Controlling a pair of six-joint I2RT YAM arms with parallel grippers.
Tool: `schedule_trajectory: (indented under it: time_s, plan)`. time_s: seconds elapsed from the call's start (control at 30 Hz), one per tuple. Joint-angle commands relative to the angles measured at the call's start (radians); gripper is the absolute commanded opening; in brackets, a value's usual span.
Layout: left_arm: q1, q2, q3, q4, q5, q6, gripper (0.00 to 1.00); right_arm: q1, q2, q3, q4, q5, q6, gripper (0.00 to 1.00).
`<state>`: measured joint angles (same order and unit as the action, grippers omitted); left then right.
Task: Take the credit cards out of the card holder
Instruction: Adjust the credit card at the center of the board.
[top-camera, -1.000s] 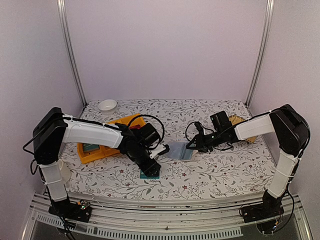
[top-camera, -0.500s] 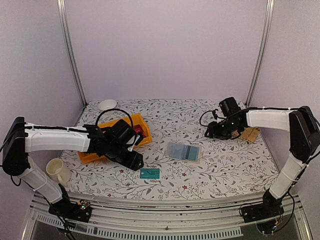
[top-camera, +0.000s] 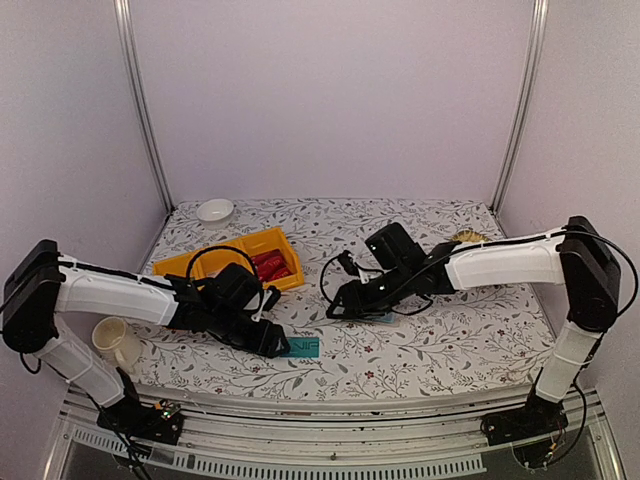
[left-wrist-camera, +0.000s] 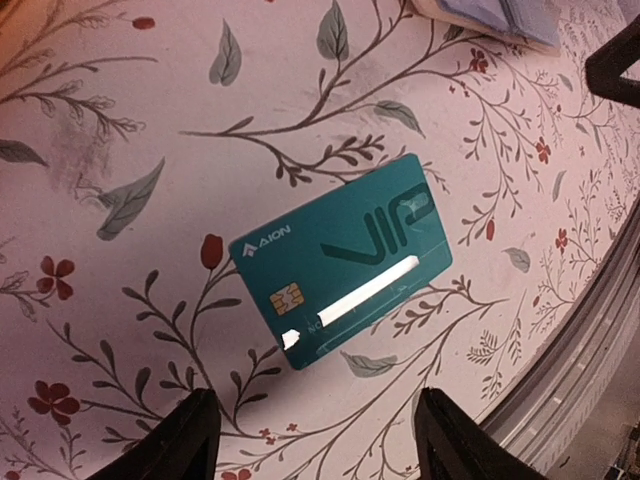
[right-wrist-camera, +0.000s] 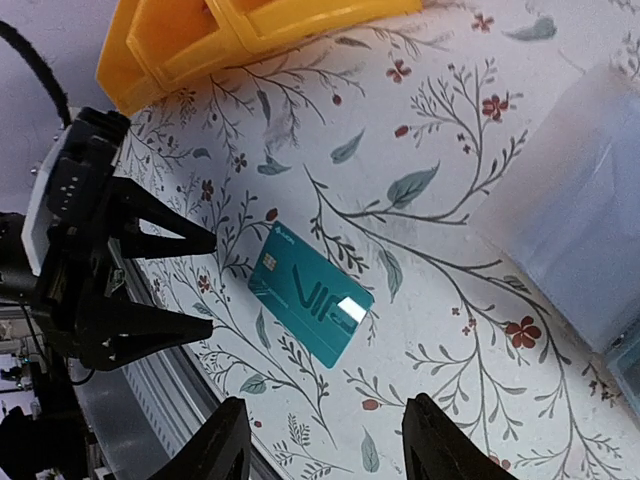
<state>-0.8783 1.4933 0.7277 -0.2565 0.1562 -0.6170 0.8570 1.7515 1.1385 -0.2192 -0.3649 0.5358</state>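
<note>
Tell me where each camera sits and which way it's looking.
Top external: fixed above and behind the bases, facing down over the table; both arms, left claw and right claw show.
Left wrist: on the left arm, looking down at the teal card; its open fingers frame the bottom.
Right wrist: on the right arm, looking over the card holder; own fingers and the left claw show.
Shared: all three see the teal card.

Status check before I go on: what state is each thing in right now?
Teal green plastic VIP card: flat on the cloth, print up, loose.
Pale blue-grey clear-sleeve card holder: lying flat, not gripped.
Left hand: open, empty, beside the card.
Right hand: open, empty.
Yellow plastic bin: upright, red things inside.
White cup: upright.
</note>
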Motion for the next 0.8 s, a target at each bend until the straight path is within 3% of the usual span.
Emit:
schedule_trajectory:
  time_s: [0.0,0.33,0.77]
  plan:
    - [0.01,0.027,-0.067,0.119,0.056,0.023,0.7,0.003,0.079,-0.051,0.169,-0.17,0.141,0.53]
    - [0.01,0.138,-0.114,0.245,0.145,0.047,0.7,0.026,0.308,-0.06,0.34,-0.265,0.252,0.54]
    - [0.011,0.183,-0.14,0.335,0.235,0.065,0.69,0.042,0.339,-0.022,0.479,-0.372,0.346,0.55]
